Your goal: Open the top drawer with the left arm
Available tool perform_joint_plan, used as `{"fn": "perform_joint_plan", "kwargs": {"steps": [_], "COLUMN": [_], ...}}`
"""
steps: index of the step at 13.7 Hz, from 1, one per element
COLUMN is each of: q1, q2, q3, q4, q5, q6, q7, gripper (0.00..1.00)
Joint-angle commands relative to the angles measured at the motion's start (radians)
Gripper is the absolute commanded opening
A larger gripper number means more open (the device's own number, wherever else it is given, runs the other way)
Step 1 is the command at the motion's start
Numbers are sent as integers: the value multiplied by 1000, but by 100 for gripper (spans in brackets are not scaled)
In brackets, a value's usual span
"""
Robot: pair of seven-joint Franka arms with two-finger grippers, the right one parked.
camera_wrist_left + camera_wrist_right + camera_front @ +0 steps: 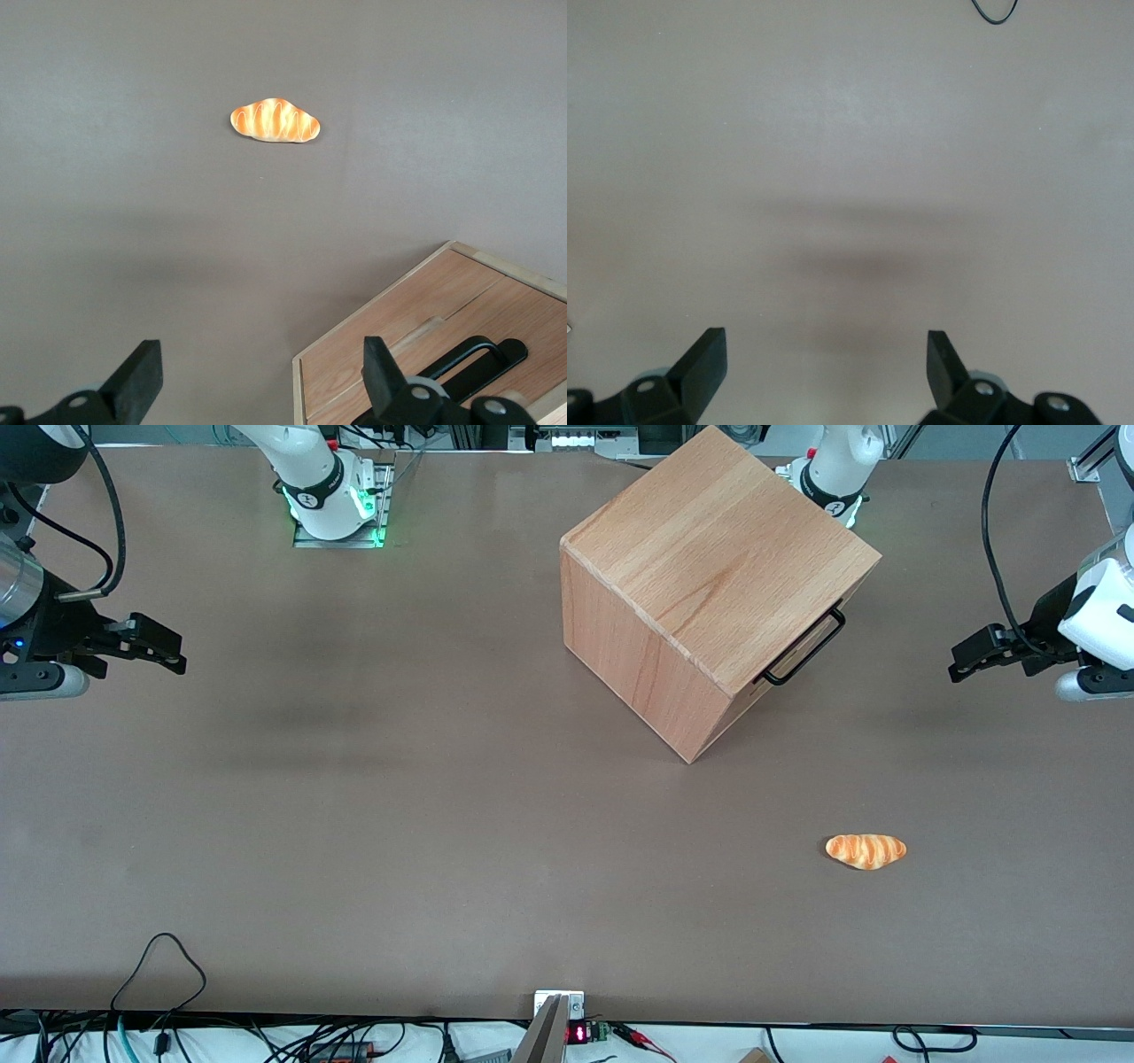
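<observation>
Nearest the front camera, a bread roll (866, 851) lies alone on the brown bench (354, 824), lower right of the frame. Above it, upper middle, stands the cabinet (709, 584), turned cornerwise so that its drawer face looks toward the working arm's end of the bench. On that face the top drawer (802, 651) looks shut, its front flush with the cabinet, and its black bar handle (804, 647) stands out just under the top edge.

At the frame's right edge the left arm (1103, 607) holds the gripper (957, 666) above the bench, well apart from the handle and well above it. Its fingers (140, 376) are wide apart; the wrist view shows the handle (468, 356) beside one of them, not between them.

Judged from this, the step in hand is the approach. It should go well if the gripper is brought in square to the drawer face, with one finger passing inside the bar and one outside, and closed at the bar's middle. The pull should then run straight out along the drawer's slide. An off-axis pull would likely drag or twist the cabinet, which stands loose on the bench.
</observation>
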Motion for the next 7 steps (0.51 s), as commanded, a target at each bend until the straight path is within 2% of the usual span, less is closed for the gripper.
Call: {"fn": "perform_joint_plan", "kwargs": {"steps": [1,7], "q1": [-2,-3], "q2": [5,11], "q3": [4,2], "q4": [23,20], "q5": [22,53], "q6": [-23,-19], "q7": [14,24], "gripper": [100,100]}}
